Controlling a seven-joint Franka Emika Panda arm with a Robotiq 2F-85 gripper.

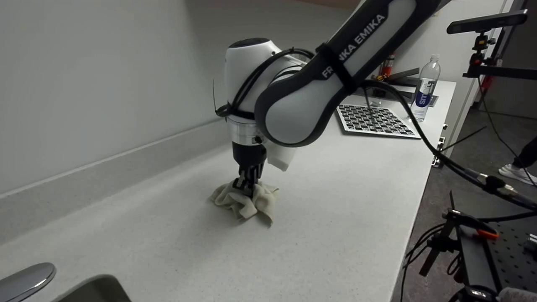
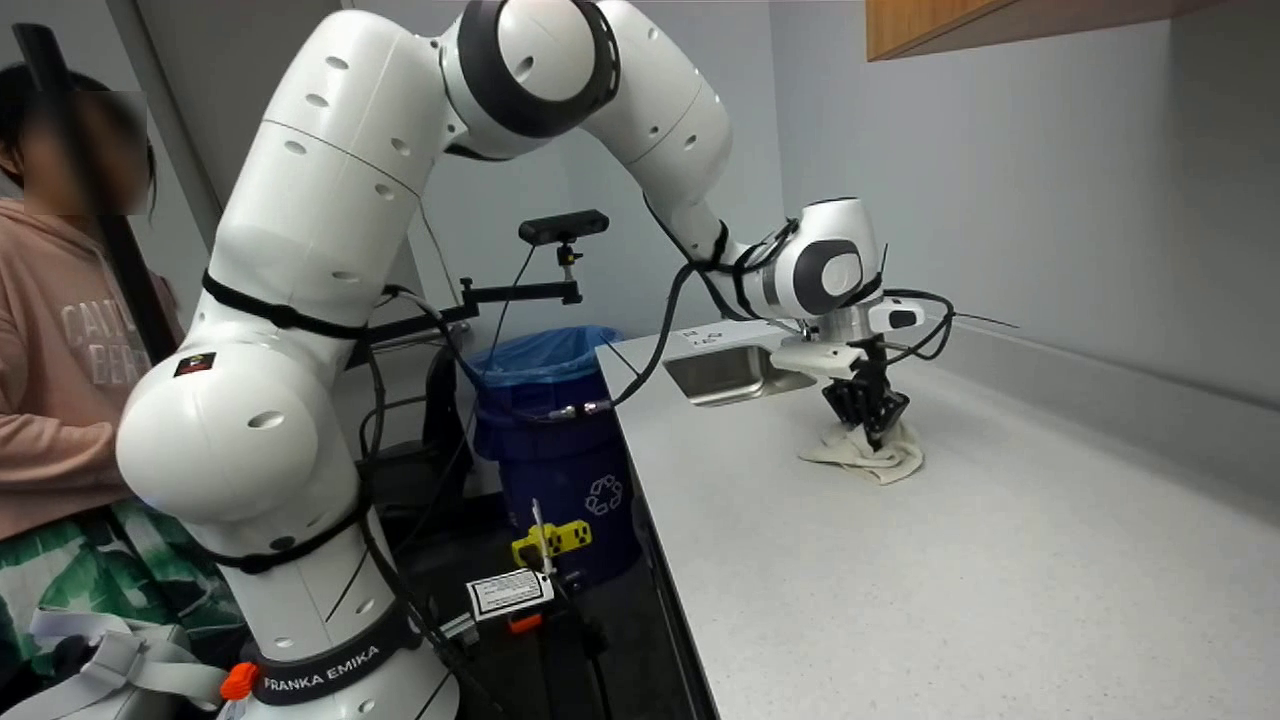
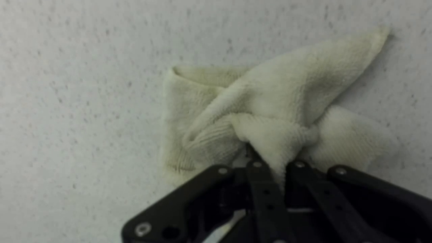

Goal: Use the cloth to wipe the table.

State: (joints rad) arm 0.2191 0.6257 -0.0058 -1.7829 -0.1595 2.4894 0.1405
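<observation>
A crumpled off-white cloth (image 1: 264,202) lies on the white speckled table (image 1: 335,235), towards its wall side. The cloth also shows in an exterior view (image 2: 880,462), with the table around it (image 2: 930,600). In the wrist view the cloth (image 3: 280,91) is folded, one corner spread out at the upper right. My gripper (image 1: 247,186) points down into the middle of the cloth. In the wrist view the gripper's fingers (image 3: 275,165) are close together with a pinched fold of cloth between them. The fingertips are partly hidden in the cloth.
A wall ledge (image 1: 126,161) runs along the table's back. A sink (image 2: 735,375) and a grey faucet (image 1: 29,279) are at one end. A checkered board (image 1: 375,121) and a water bottle (image 1: 426,90) stand at the opposite end. A person (image 2: 80,330) is beside the arm's base.
</observation>
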